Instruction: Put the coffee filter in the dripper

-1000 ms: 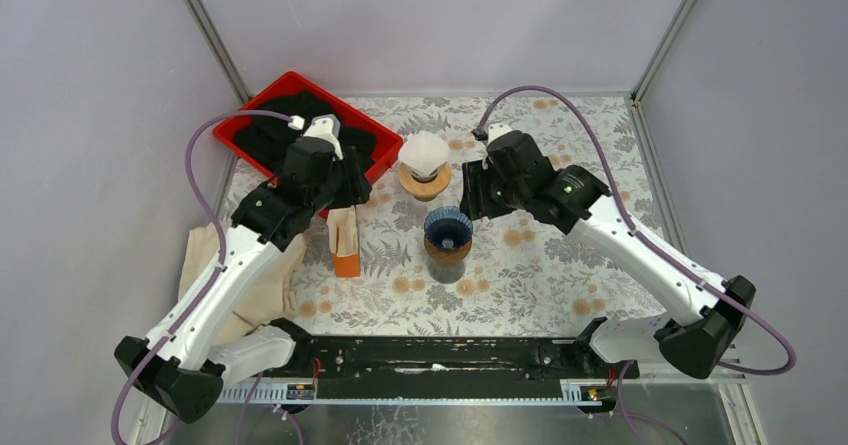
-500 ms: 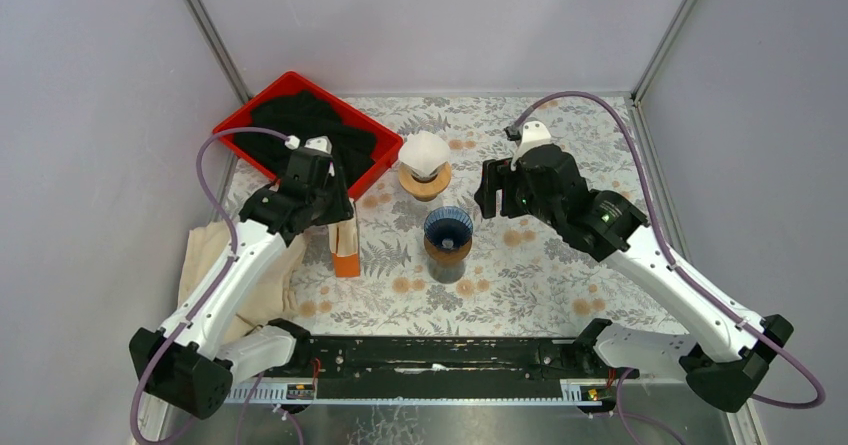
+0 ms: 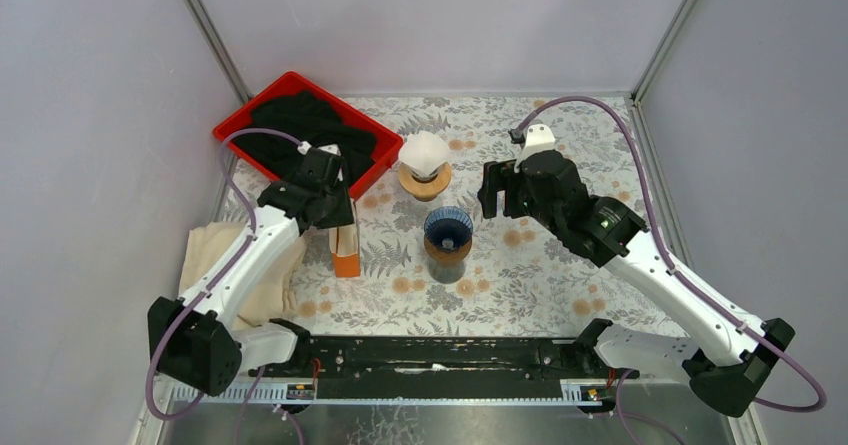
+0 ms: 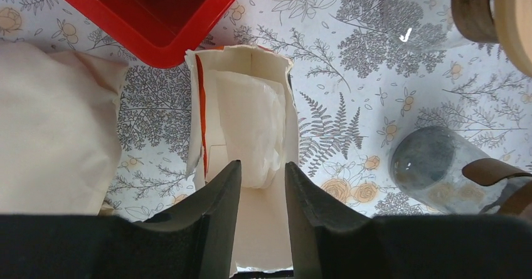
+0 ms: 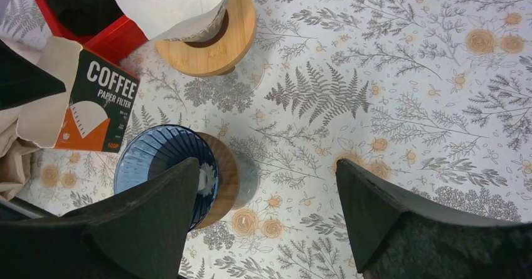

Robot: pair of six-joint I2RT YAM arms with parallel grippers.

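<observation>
From above, my left gripper (image 3: 340,213) hangs over the open orange-and-white cardboard box (image 3: 345,255), left of centre, because that is what I must draw from. From this height I cannot tell how far its jaws stand apart. The blue ribbed dripper (image 3: 448,227), seated on a wood-collared glass carafe (image 3: 447,268), stands just right of the box at mid-frame. It is empty, so I judge it the target. Above it in the frame, a round wooden stand (image 3: 425,183) already carries a white paper cone (image 3: 425,152). My right gripper (image 3: 490,200) hovers right of the blue dripper and apart from it, which leaves the way from box to dripper free. The red plastic tray (image 3: 252,99) sits upper left, and a beige folded cloth (image 3: 215,255) lies at the left.

Through the left wrist camera, the box mouth faces me at centre and the white paper coffee filter (image 4: 248,122) stands inside it. My fingers (image 4: 216,210) are set to a narrow gap either side of the filter's lower edge, and I judge they are not yet pinching it. That narrow setting suits thin paper and a tight box mouth.

Through the right wrist camera, my right jaws are spread wide and hold nothing. The blue dripper shows at lower left and the box's printed face at the left edge. I read this hand as idle, kept back so it cannot knock the carafe.
</observation>
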